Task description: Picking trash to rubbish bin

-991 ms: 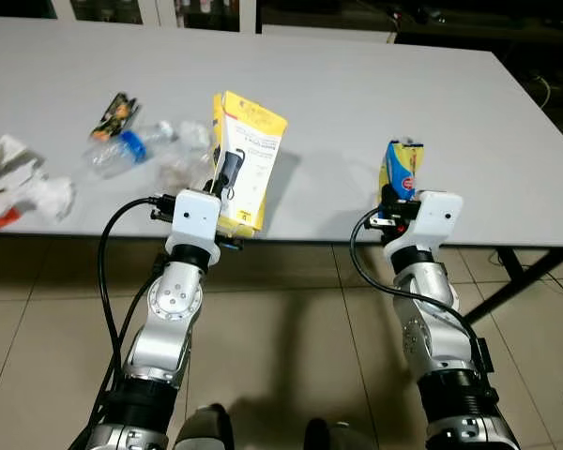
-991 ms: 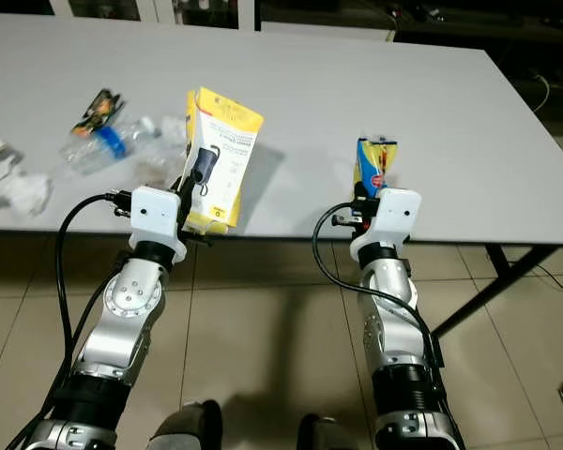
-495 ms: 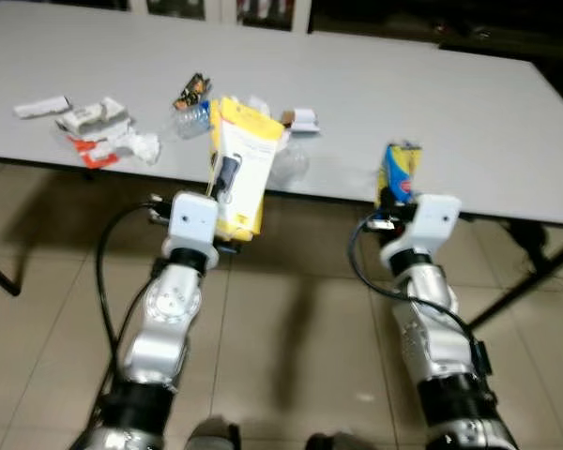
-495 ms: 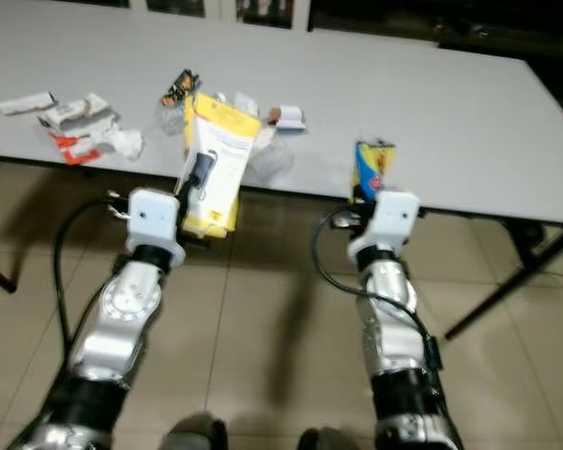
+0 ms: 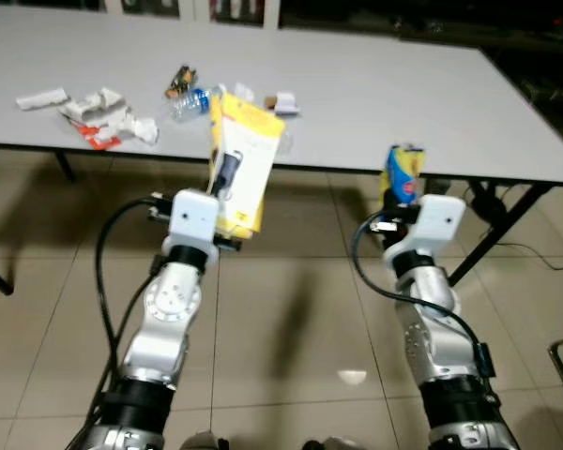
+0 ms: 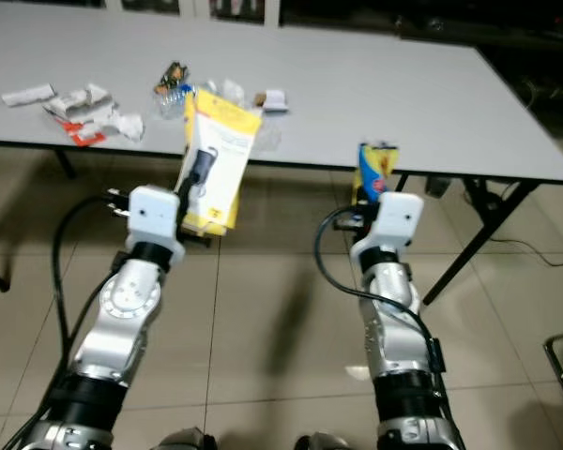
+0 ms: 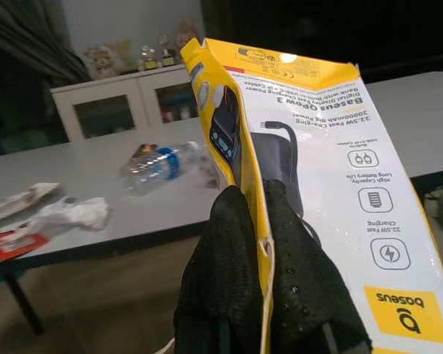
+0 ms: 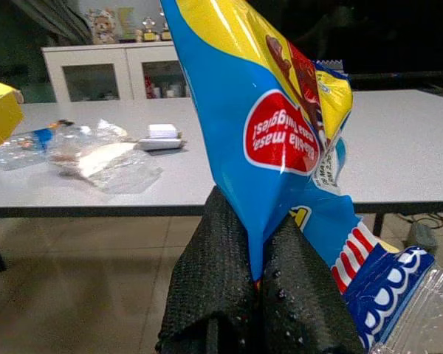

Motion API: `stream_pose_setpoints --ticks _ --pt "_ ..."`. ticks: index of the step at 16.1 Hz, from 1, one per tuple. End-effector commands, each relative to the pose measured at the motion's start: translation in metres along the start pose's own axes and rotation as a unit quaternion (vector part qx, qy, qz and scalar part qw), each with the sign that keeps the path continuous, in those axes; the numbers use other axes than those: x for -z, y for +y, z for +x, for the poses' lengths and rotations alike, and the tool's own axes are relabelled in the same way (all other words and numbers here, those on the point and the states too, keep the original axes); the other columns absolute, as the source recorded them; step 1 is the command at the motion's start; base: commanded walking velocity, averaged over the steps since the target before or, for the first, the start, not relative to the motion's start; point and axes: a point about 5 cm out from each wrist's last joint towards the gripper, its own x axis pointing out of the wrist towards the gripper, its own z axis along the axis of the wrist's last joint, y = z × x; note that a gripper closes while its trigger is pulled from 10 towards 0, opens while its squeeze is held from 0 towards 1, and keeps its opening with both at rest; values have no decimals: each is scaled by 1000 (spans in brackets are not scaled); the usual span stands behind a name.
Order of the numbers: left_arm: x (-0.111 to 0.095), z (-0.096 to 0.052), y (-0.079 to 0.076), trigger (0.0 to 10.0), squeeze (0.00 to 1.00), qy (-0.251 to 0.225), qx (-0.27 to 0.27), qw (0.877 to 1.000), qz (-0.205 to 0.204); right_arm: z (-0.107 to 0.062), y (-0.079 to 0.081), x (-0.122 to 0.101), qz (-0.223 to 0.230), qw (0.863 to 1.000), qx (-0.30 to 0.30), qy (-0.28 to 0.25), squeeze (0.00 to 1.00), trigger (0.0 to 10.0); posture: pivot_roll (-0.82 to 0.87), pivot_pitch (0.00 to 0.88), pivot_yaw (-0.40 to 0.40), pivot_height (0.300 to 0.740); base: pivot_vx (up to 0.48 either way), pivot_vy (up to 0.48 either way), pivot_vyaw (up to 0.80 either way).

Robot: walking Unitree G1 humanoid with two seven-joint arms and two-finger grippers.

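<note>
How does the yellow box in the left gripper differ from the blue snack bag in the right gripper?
The yellow box is a stiff, flat-sided carton with printed icons; the blue snack bag is soft, crinkled, glossy plastic. The box looks clearly larger than the bag in the eye views. Both are pinched at their lower end, the box by the left gripper, the bag by the right gripper.
</note>
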Motion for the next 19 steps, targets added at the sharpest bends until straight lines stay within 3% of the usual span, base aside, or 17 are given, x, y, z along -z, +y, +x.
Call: stream_pose_setpoints --ticks 1,6,19 --pt "-2 1 -5 10000 0 -3 4 1000 -4 1 -5 -3 -3 1000 9 -2 0 10000 1 108 -61 740 0 0 0" --pt "-1 0 -4 10000 0 -1 4 1000 -4 0 -5 0 -3 1000 8 1 0 10000 1 99 -60 740 0 0 0" --pt "22 -9 -3 10000 0 35 3 999 1 -11 -21 27 -21 998 18 52 0 10000 3 100 -59 740 -252 0 0"
